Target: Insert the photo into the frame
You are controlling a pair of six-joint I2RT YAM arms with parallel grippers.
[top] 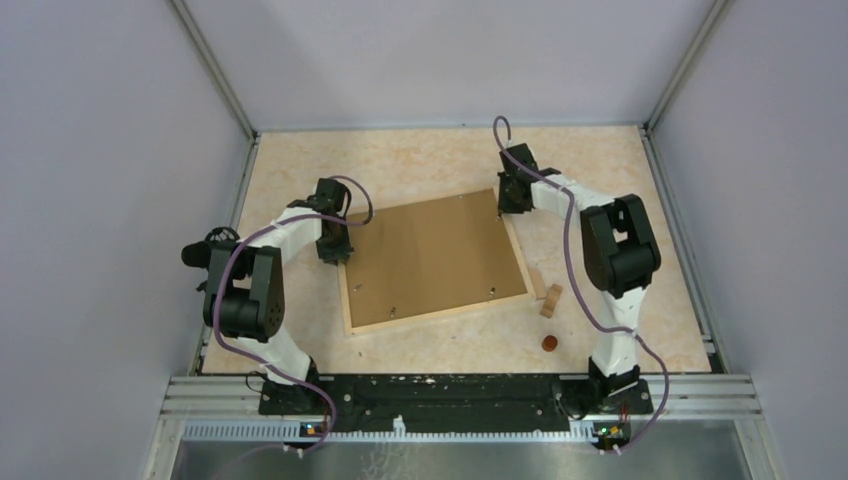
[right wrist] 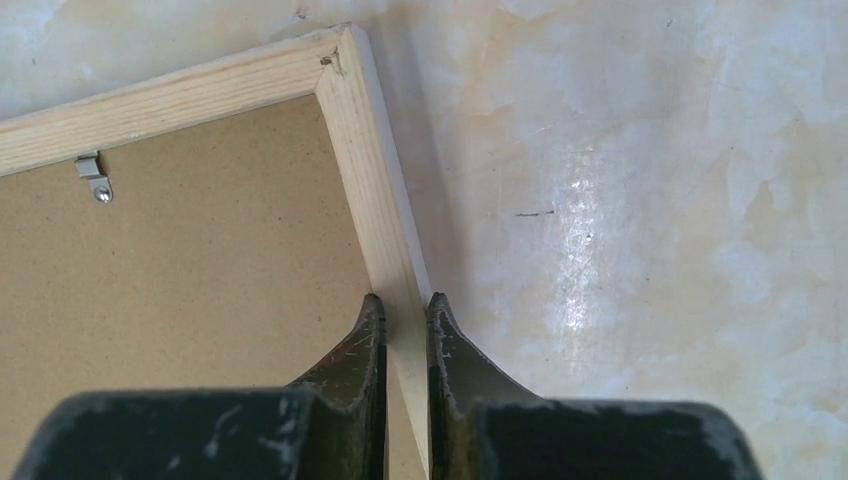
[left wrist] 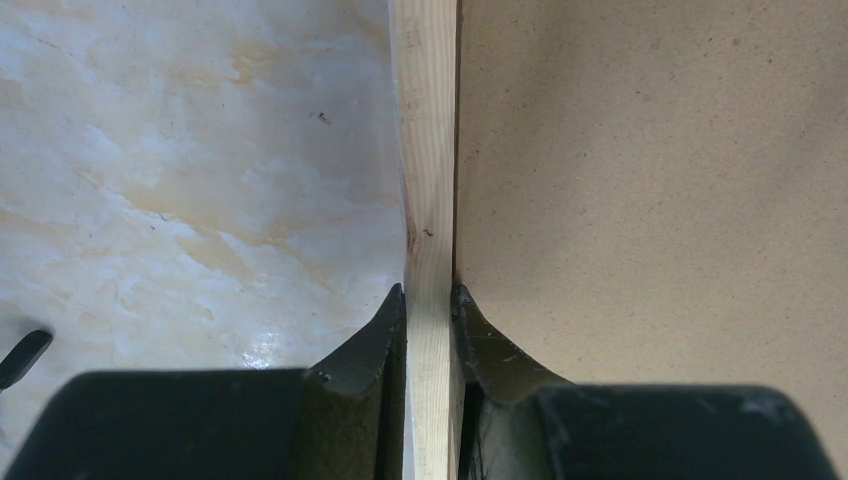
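The frame (top: pixel 440 315) lies flat in the middle of the table, a thin pale wooden rectangle. Inside it the photo (top: pixel 430 255) shows only its plain brown board back. My left gripper (top: pixel 335 250) is at the frame's left side, shut on the left slat (left wrist: pixel 428 150), with the brown board (left wrist: pixel 650 180) just to the right of that slat. My right gripper (top: pixel 512 200) is at the far right corner, shut on the right slat (right wrist: pixel 370 170), one finger over the board (right wrist: pixel 200 290) and the other over the table.
Two small wooden blocks (top: pixel 551 300) and a small reddish-brown disc (top: pixel 549 343) lie right of the frame. A metal clip (right wrist: pixel 93 177) sits on the board just inside the frame's far slat. Grey walls enclose the table, and a black rail (top: pixel 450 390) runs along its near edge.
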